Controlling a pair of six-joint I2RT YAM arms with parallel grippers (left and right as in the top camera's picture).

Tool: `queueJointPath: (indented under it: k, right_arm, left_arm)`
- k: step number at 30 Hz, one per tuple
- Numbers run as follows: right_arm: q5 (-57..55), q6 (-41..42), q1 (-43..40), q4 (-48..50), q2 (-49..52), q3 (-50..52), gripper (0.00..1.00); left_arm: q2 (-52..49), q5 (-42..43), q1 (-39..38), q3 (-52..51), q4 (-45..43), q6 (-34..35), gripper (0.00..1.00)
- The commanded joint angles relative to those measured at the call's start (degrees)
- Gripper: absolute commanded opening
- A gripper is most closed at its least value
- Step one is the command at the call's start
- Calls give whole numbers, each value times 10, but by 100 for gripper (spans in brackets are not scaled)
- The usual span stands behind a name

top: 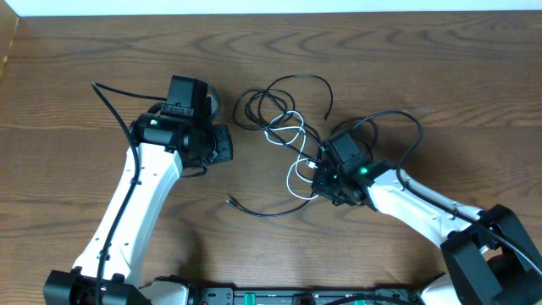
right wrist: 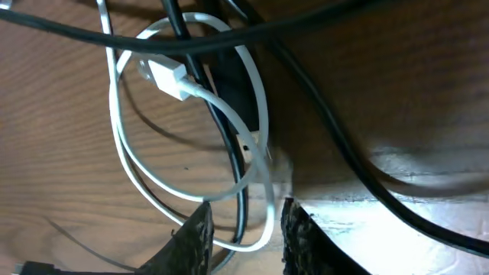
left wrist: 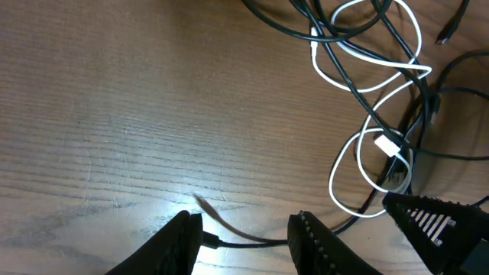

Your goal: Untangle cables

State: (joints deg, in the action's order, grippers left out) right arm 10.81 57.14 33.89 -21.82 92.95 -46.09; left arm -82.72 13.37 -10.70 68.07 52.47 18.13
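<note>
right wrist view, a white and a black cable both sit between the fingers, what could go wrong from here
The right gripper has the white cable and a black cable both between its fingers. Closing may pinch both, and pulling could then tighten the tangle instead of freeing one. The white plug lies inside the loops and could snag.

Dark brown wooden table [top: 406, 59], grain running side to side. Lying on it right of centre, tangled black cables [top: 251, 108] looped through one white cable [right wrist: 166, 76]. One black plug end trailing loose toward the front.
</note>
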Motion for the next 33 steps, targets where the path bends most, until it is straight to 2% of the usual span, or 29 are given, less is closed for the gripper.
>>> queueJointPath:
  k: [1, 6, 10, 24, 33]
  right_arm:
    - [-18, 31, 4, 5, 1, 8, 25]
    - [-28, 30, 4, 28, 1, 8, 25]
    - [-23, 33, 5, 54, 1, 8, 32]
    - [-49, 61, 8, 78, 1, 9, 35]
    - [-115, 73, 50, 80, 1, 9, 34]
  left_arm:
    - [4, -6, 0, 5, 4, -3, 41]
    - [4, -6, 0, 5, 6, -3, 41]
    - [4, -6, 0, 5, 7, -3, 42]
    - [4, -6, 0, 5, 7, -3, 41]
    - [4, -6, 0, 5, 7, -3, 42]
